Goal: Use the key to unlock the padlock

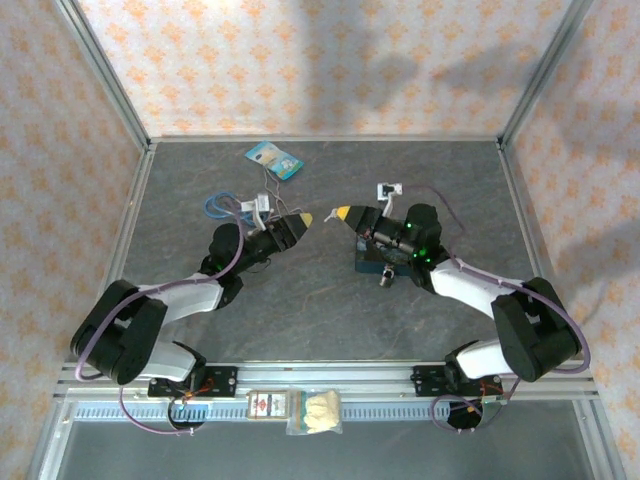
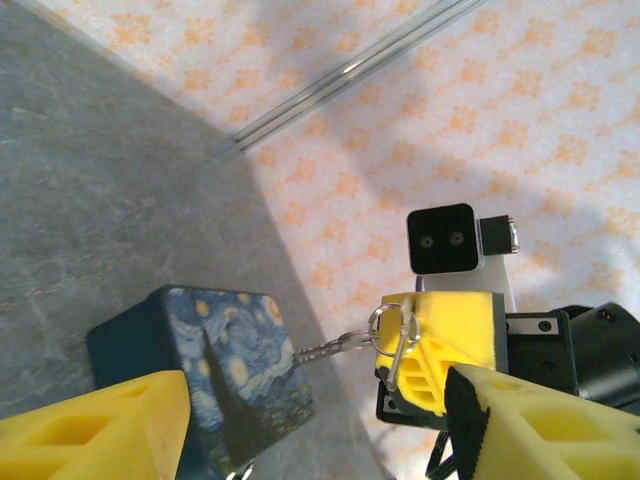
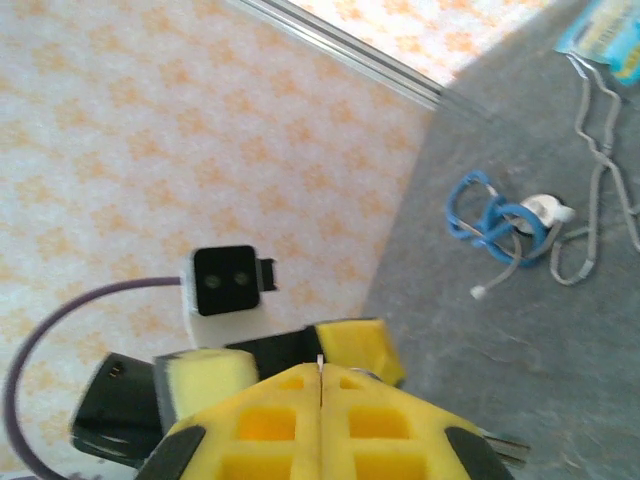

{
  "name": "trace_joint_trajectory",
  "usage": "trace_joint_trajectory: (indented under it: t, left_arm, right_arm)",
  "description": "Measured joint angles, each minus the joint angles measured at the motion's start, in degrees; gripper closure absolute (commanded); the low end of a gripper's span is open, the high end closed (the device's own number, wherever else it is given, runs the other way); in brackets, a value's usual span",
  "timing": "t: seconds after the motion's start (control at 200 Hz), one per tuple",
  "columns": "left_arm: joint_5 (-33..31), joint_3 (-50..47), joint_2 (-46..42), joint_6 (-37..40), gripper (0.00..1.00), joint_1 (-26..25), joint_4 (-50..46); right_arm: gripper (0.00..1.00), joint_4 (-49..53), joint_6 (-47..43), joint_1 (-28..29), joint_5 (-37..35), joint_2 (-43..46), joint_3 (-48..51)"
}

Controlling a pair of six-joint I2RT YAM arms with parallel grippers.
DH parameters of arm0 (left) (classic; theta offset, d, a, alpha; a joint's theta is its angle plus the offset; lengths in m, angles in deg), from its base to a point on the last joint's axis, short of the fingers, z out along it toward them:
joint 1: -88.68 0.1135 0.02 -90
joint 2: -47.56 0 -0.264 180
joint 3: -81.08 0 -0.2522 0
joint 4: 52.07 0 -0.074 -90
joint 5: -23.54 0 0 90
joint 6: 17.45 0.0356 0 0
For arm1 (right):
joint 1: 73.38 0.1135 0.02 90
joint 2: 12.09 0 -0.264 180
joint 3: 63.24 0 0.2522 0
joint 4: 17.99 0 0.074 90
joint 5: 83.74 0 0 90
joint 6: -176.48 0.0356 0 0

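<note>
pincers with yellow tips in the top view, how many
2. The left pincer is left of centre, open; the right pincer faces it from the right, shut on the key.

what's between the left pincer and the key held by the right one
Nothing visible: the open left pincer faces the key dangling from the shut right pincer; the blue tin sits lower, aside.

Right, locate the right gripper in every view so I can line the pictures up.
Top external: right gripper just right of centre, its yellow tip pointing left.
Left wrist: right gripper centre right, seen head-on, closed on the key.
Right wrist: right gripper bottom centre, fingers pressed together.
Shared landmark: left gripper, open and facing it in all three.
</note>
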Motion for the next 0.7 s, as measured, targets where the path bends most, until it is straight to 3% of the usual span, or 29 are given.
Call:
trace_joint_trajectory:
  t: [0.325,0.701]
  left_arm:
    - [-5.35,-0.02,4.96,-9.38,0.36,-3.39,15.98]
    - [-6.8,0.0,5.44,-12.9,0.43,-5.29,21.4]
  right_arm:
    - [1.0,-8.28,1.99,3.37,-2.47,-0.76,0.5]
    - [1.0,-12.55,2.64,4.46,-4.2,-4.13,0.59]
